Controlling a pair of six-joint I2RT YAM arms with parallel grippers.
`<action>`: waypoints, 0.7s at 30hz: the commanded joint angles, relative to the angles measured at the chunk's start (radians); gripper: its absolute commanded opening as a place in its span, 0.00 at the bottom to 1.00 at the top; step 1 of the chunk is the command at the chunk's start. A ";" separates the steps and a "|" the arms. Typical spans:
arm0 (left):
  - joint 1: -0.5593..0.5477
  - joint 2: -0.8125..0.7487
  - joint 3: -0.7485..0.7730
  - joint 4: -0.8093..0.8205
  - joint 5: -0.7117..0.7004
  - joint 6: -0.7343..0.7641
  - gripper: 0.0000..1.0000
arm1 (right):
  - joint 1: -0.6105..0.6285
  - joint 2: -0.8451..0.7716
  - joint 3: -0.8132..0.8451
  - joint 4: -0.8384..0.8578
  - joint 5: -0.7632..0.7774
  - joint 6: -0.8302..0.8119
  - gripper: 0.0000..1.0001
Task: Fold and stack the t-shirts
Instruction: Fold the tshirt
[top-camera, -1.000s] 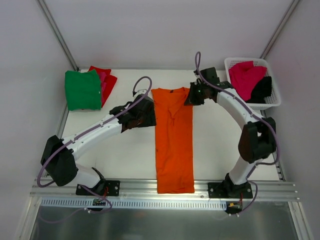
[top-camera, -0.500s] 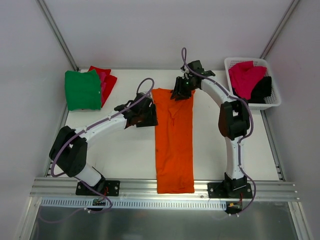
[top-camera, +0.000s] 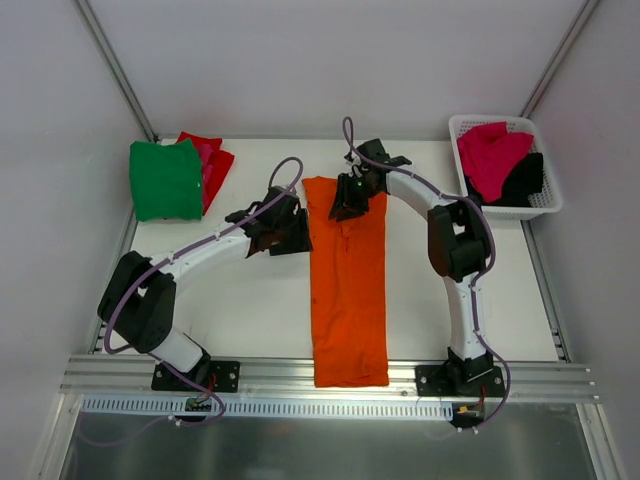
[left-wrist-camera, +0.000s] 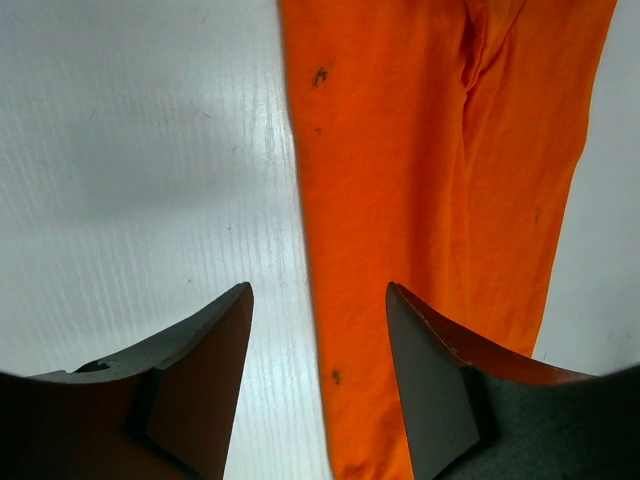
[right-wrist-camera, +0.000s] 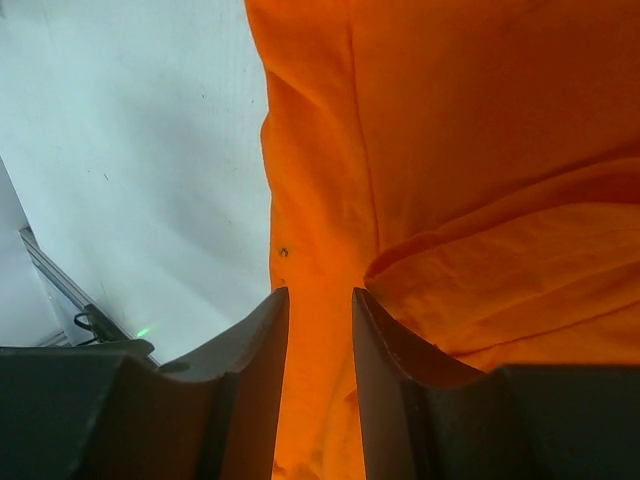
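Top external view showed the orange t-shirt (top-camera: 347, 290) lying flat as a long narrow strip down the middle of the surface (top-camera: 250, 310), with its collar end far from the arm bases and its hem at the near edge. Both tools sat at the collar end. There the left tool (left-wrist-camera: 318, 292) hung partly open and empty, its jaws straddling the shirt's left edge — one finger over bare surface, the other over cloth. The right tool (right-wrist-camera: 318, 295) was only narrowly open, with nothing visibly pinched, poised over cloth near an edge and beside a raised crease.

The step looked like gripping the two top corners to fold the strip towards the hem. To do that well, each tool should probably drop low enough to catch every layer at matching points — so the fold lands square.
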 joint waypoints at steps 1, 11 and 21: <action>0.015 -0.027 -0.027 0.020 0.022 0.011 0.56 | 0.010 -0.017 -0.024 0.017 -0.008 0.000 0.34; 0.026 -0.063 -0.064 0.034 0.045 0.005 0.56 | 0.017 -0.049 -0.061 0.022 0.041 -0.006 0.34; 0.030 -0.065 -0.079 0.040 0.058 0.004 0.56 | 0.024 -0.121 -0.122 0.014 0.176 -0.002 0.31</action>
